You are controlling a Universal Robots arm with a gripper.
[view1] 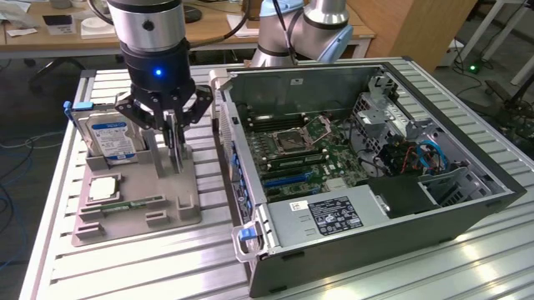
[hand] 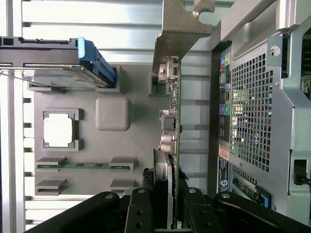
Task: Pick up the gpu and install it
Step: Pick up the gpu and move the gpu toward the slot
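One gripper [view1: 172, 145] pinches the gpu [view1: 177, 164], which stands upright on edge at the gray holder [view1: 137, 215], just beside the hard drive [view1: 112, 140]. In the wrist view the card is edge-on: a thin green board with a silver bracket [hand: 182, 24] and a black cooler [hand: 163, 170] clamped between the fingers [hand: 141, 208].

Green gpu [hand: 175, 121] stands on edge, apparently in the grey tray [hand: 112, 160]

Making out no legible words or numbers anywhere. Noting a blue-and-white label on the hard drive [view1: 112, 139] and a black label with white print on the power supply [view1: 338, 214], both too small for reading. Finding nothing readable on the gpu [hand: 170, 124].
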